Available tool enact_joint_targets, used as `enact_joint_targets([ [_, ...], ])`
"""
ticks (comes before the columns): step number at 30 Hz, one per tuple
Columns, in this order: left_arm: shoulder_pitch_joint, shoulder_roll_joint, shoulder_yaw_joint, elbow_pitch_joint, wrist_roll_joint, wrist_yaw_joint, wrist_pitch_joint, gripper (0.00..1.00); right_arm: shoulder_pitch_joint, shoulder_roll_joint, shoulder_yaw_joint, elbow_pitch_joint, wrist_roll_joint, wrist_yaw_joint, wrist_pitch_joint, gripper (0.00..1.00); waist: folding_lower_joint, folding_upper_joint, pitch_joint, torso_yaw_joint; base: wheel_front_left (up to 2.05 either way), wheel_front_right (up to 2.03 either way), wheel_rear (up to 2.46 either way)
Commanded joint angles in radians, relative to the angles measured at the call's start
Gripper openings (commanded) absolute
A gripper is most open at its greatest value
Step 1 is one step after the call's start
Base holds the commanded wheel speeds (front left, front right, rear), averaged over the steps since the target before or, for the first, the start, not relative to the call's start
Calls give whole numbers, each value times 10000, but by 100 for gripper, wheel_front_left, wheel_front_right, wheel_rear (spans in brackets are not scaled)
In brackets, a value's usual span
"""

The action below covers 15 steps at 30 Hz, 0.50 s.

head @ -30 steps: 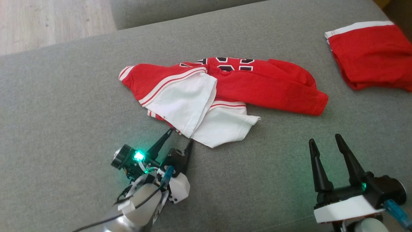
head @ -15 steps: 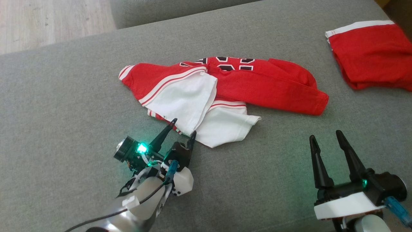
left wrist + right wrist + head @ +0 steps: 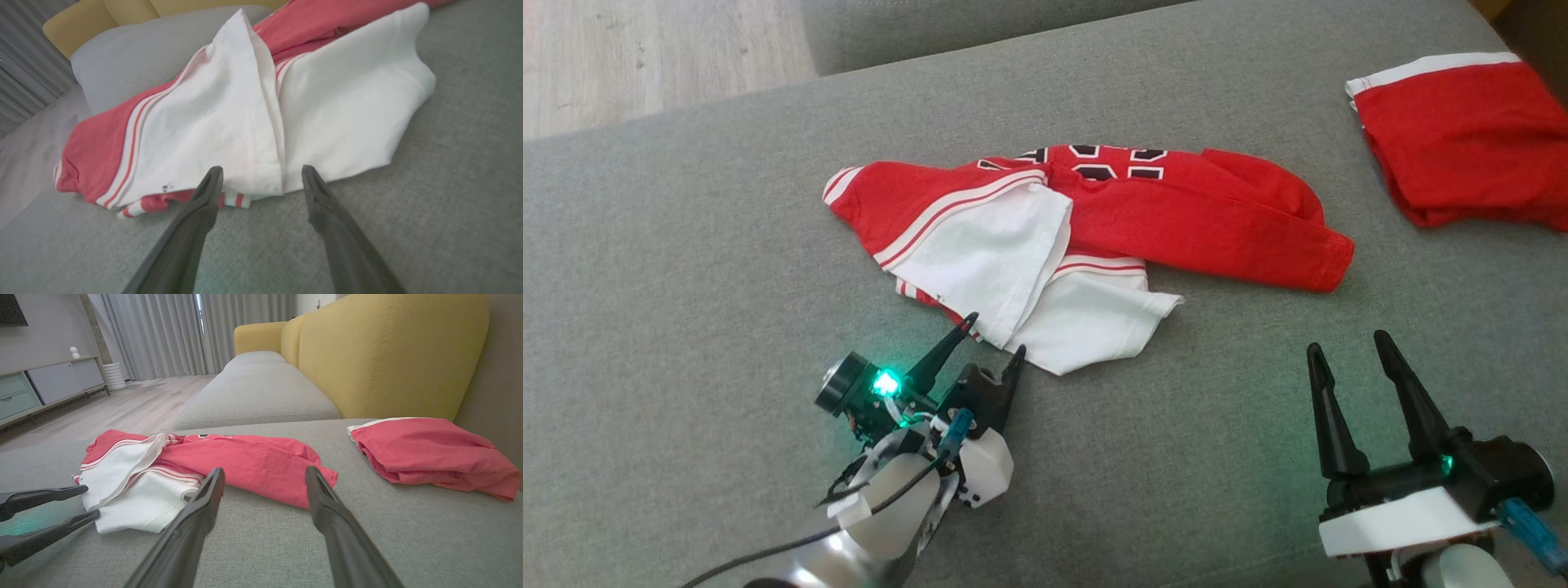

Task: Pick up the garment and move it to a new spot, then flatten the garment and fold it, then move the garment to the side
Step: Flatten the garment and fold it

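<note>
On the crumpled red-and-white jersey garment [image 3: 1176, 220]: red body, plain white panels, thin red-and-white stripes along the trim, black lettering edged in white. On the folded red cloth bundle [image 3: 1470, 139]: solid red, one white band. Flat grey across the woven sofa cushion [image 3: 686, 245]; mustard yellow on the padded backrest [image 3: 388, 351]. Black fingers on the left gripper [image 3: 996, 333], green glow behind.

Grey sofa [image 3: 686, 245], folded red cloth [image 3: 1470, 139] — wood floor [image 3: 645, 57]
</note>
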Motion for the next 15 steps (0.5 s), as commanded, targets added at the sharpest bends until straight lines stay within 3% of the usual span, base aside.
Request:
enact_joint_targets([
  [1,-375,56,194,-44,-120,-7,-77,100,-187,-176,193,-296,74,65,-38,100,0,0,15,-19,0,0,0],
  [4,-416,55,159,65,-267,64,-77,99,-185,-182,188,-283,67,65,-38,100,0,0,25,-56,0,0,0],
  [5,-437,55,152,77,-313,90,-77,91,-184,-181,182,-281,66,65,-38,100,0,0,30,-61,0,0,0],
  [8,-486,55,60,137,-456,124,-77,44,-176,-176,183,-259,55,65,-38,100,0,0,12,-59,0,0,0],
  [11,-506,55,-22,183,-554,130,-77,24,-158,-170,187,-254,43,65,-38,100,0,0,-35,-48,0,0,0],
  [13,-517,55,-75,197,-623,124,-77,4,-134,-169,184,-259,38,65,-38,100,0,0,-72,-32,0,0,0],
  [15,-520,55,-132,201,-686,117,-78,0,-108,-174,187,-256,32,65,-38,100,0,0,-112,-11,0,0,0],
])
